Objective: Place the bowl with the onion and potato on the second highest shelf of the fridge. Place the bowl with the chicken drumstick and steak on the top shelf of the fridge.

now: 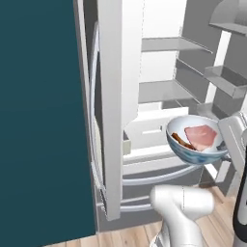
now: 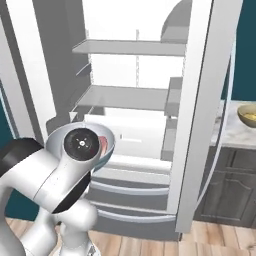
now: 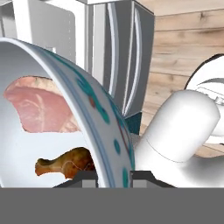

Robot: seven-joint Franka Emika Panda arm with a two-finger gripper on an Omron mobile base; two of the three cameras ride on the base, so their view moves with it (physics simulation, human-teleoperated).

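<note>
Left base view: a white-and-blue patterned bowl (image 1: 197,140) is held in the air in front of the open fridge (image 1: 159,96), level with the drawer front (image 1: 149,130) below the shelves; a pink steak (image 1: 201,135) and a brown chicken drumstick (image 1: 182,141) lie inside it. The bowl's right rim is met by the white hand, where the gripper (image 1: 226,144) is partly cut off by the frame edge. The top shelf (image 1: 173,44) and the shelf under it (image 1: 166,90) are seen bare, higher than the bowl. A fridge door (image 1: 112,106) stands open edge-on to the left, beside a dark teal wall (image 1: 41,120); door bins (image 1: 226,79) are seen on the right; the floor (image 1: 130,236) is pale wood. Right base view: the bowl (image 2: 102,145) is largely hidden behind the robot's round wrist, with a sliver of pink showing. The right fridge door (image 2: 200,115) stands open between the fridge and a marble counter (image 2: 235,131) over dark cabinets (image 2: 230,185), on which a golden-yellow bowl (image 2: 248,115) with pale lumps rests, well apart from the fridge. Hand view: the patterned rim (image 3: 98,113) is gripped between the two fingertips (image 3: 87,178), closed on it from either side; steak (image 3: 39,107) and drumstick (image 3: 65,162) rest against the inner wall.
</note>
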